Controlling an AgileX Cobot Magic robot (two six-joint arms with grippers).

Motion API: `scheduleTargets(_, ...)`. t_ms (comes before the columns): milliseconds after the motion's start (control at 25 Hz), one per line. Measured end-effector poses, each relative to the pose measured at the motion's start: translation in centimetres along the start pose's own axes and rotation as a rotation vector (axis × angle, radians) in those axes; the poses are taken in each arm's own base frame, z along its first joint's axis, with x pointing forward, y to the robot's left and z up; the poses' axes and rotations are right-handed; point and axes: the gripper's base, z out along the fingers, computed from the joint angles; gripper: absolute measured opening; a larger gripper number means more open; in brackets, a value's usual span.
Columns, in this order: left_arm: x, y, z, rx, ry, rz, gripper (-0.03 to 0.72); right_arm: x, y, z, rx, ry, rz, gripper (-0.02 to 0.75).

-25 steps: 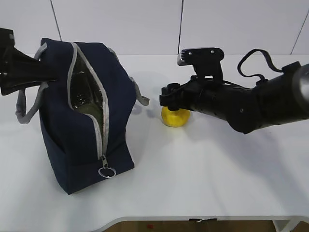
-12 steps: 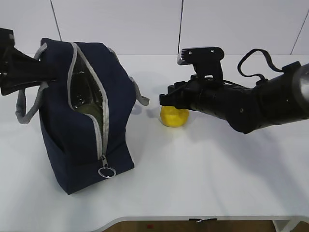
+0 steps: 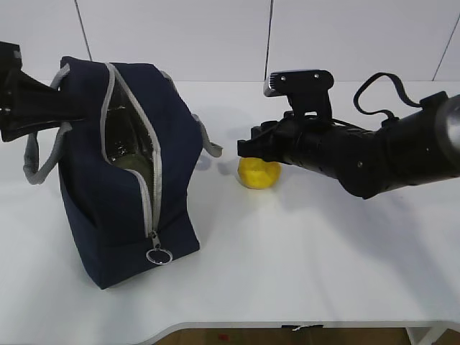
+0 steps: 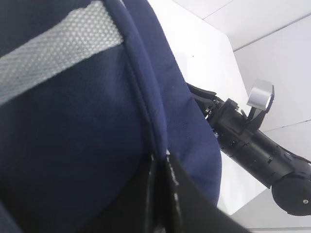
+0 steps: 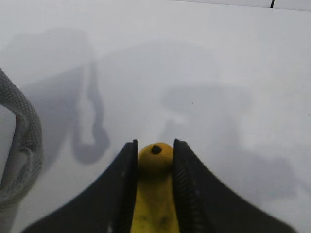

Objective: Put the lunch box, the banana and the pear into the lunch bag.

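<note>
Two end effectors: right (image 5: 153,165) clamps pear (image 5: 151,194); left (image 4: 160,194) pinches lunch bag (image 3: 122,180).

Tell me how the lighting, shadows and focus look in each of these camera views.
Exterior view: even, soft light, sharp focus, with a faint shadow under the right gripper and the pear. Left wrist view: the lunch bag fills most of the frame, very close and dim, its dark fabric slightly soft. Right wrist view: the pear and fingers are sharp enough, and broad grey shadows lie blurred on the white table.
</note>
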Motion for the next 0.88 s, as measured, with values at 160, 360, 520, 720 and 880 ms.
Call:
scheduleTargets(160, 0.0, 0.0, 0.0, 0.000, 0.000, 0.000, -0.001, 0.0, 0.0, 0.0, 0.000, 0.000, 0.000, 0.207)
scheduleTargets(360, 0.0, 0.0, 0.0, 0.000, 0.000, 0.000, -0.001, 0.0, 0.0, 0.0, 0.000, 0.000, 0.000, 0.137)
scheduleTargets(520, 0.0, 0.0, 0.0, 0.000, 0.000, 0.000, -0.001, 0.0, 0.0, 0.0, 0.000, -0.003, 0.000, 0.071)
scheduleTargets(720, 0.0, 0.0, 0.0, 0.000, 0.000, 0.000, -0.001, -0.5, 0.0, -0.3, -0.002, -0.016, -0.001, 0.062)
scheduleTargets(880, 0.0, 0.0, 0.0, 0.000, 0.000, 0.000, -0.001, -1.3, 0.1, -0.8, -0.005, -0.040, -0.012, 0.064)
